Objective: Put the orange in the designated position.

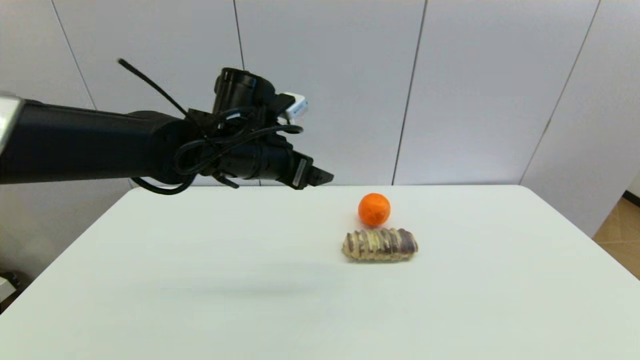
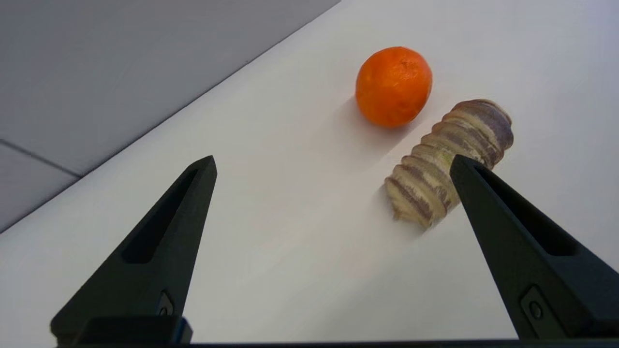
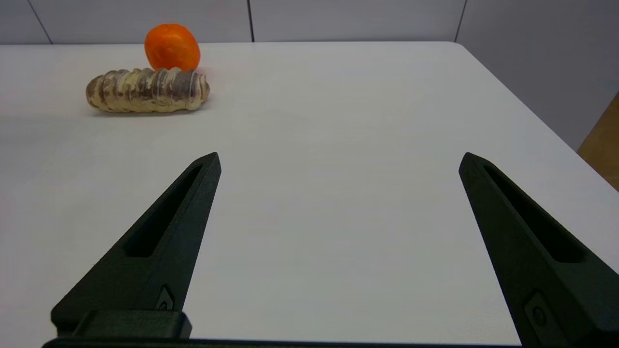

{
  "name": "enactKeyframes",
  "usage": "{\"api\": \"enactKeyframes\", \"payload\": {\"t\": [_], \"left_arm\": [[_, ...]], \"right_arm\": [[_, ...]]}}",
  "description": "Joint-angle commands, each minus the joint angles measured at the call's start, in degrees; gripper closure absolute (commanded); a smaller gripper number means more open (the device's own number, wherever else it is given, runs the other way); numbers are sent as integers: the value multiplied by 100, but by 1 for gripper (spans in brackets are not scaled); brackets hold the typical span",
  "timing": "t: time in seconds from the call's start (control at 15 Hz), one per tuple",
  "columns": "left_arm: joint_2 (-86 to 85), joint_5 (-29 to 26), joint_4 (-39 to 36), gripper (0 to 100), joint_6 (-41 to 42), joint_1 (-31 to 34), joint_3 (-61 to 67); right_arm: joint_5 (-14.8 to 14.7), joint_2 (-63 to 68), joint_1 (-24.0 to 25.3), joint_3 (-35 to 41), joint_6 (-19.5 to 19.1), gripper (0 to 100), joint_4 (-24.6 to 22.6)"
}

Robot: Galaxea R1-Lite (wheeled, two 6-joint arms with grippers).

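orange (image 1: 374, 209) base hidden behind bread (image 1: 380, 244)

- One orange (image 1: 374, 209) is seen, beyond the tip of the left tool (image 1: 320, 177).
- One bread roll (image 1: 380, 244) is seen just beside it.
- One white desk (image 1: 200, 280) is counted.
- Two tools are counted, the right tool (image 3: 338, 162) being spread wide.

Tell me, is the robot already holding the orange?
No, the orange sits on the white table behind the bread roll, while the open left gripper hangs apart from it.
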Motion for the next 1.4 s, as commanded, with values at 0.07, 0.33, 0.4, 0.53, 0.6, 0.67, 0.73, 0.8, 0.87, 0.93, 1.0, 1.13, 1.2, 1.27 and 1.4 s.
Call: {"api": "enactKeyframes", "payload": {"t": [0.07, 0.33, 0.4, 0.53, 0.6, 0.67, 0.73, 0.8, 0.87, 0.93, 1.0, 1.13, 1.2, 1.27, 1.4], "left_arm": [[-505, -3, 15, 0, -34, 38, 255], [-654, 15, 138, 0, -34, 47, 299], [-724, 41, 138, 0, -34, 64, 334], [-891, 120, 138, 0, -43, 117, 501], [-1006, 147, 138, 0, -78, 126, 624], [-1111, 156, 138, 0, -113, 143, 756], [-1261, 164, 129, 0, -166, 161, 940], [-1375, 182, 129, 0, -184, 161, 1046], [-1498, 235, 129, 0, -210, 170, 1151], [-1638, 296, 129, 0, -236, 196, 1274], [-1779, 314, 129, 0, -254, 231, 1424], [-2060, 314, 120, 0, -245, 310, 1731], [-2139, 314, 120, 0, -254, 337, 1811], [-2192, 314, 120, 0, -254, 363, 1872], [-2298, 314, 120, 0, -245, 381, 1934]], "right_arm": [[0, 7, 0, 0, 0, 0, 0], [0, 7, 0, 0, 0, 0, 0], [0, 7, 0, 0, 0, 0, 0], [0, 7, 0, 0, 0, 0, 0], [0, 7, 0, 0, 0, 0, 0], [0, 7, 0, 0, 0, 0, 0], [0, 7, 0, 0, 0, 0, 0], [0, 7, 0, 0, 0, 0, 0], [9, 7, 0, 0, 0, 0, 0], [0, 7, 0, 0, 0, 0, 0], [0, 7, 0, 0, 0, 0, 0], [0, 7, 0, 0, 0, 0, 0], [9, 7, 0, 0, 0, 0, 0], [0, 7, 0, 0, 0, 0, 0], [9, 7, 0, 0, 0, 0, 0]]}}
